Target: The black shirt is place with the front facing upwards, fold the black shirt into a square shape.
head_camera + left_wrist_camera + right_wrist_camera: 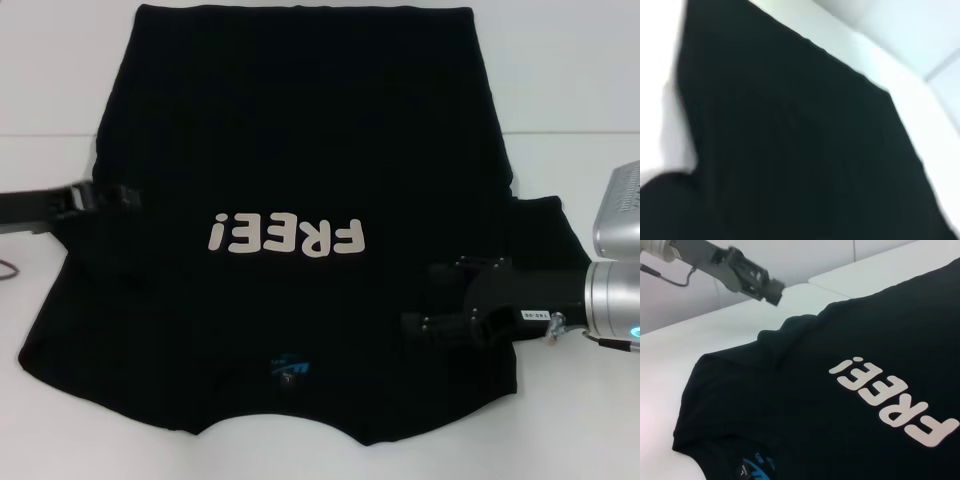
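The black shirt [300, 130] lies flat on the white table [570, 70], front up, with its collar toward me. The off-white "FREE!" lettering [287, 236] reads upside down, and a small blue neck label [292, 372] shows at the collar. My left gripper [128, 197] is low at the shirt's left edge, near the armpit; it also shows in the right wrist view [771, 291]. My right gripper [420, 298] is open over the shirt's right side, near the sleeve. The shirt fills the left wrist view [790, 140] and shows in the right wrist view [815, 405].
Bare white table runs along the left, right and far sides of the shirt. A thin cable [8, 268] lies at the far left edge. A seam [570, 133] crosses the table on the right.
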You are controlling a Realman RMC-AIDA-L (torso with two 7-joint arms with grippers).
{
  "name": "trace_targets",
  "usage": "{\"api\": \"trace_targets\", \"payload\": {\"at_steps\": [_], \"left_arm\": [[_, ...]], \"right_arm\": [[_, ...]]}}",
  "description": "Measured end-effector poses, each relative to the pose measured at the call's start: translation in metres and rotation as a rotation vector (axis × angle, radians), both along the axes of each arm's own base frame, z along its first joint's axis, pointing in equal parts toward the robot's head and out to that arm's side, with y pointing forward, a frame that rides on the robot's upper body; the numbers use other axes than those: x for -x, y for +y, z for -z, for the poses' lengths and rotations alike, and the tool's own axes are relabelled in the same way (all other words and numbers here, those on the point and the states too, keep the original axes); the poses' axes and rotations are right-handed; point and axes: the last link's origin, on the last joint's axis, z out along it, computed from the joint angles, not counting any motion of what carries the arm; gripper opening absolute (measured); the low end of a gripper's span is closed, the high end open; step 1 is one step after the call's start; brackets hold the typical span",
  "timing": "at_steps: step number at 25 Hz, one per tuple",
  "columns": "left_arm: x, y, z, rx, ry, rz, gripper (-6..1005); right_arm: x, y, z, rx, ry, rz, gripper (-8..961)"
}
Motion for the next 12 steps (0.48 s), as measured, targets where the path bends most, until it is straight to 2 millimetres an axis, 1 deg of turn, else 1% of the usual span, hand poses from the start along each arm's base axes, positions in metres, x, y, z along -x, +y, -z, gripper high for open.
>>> {"api": "trace_targets", "payload": {"at_steps": [3, 6, 12], "left_arm": [[0.023, -0.004, -0.008, 0.003, -0.151, -0.126, 338], [0.04, -0.008, -0.005, 0.019, -0.207, -0.233, 582], [0.054, -0.014, 0.001, -0.003, -0.233, -0.336, 722]], "right_arm": [[0.0, -0.001, 0.001, 0.002, 0.001, 0.003, 935], [-0.001, -0.002, 0.002, 0.006, 0.002, 0.008, 935], [-0.002, -0.002, 0.002, 0.008, 0.0, 0.01, 935]]}}
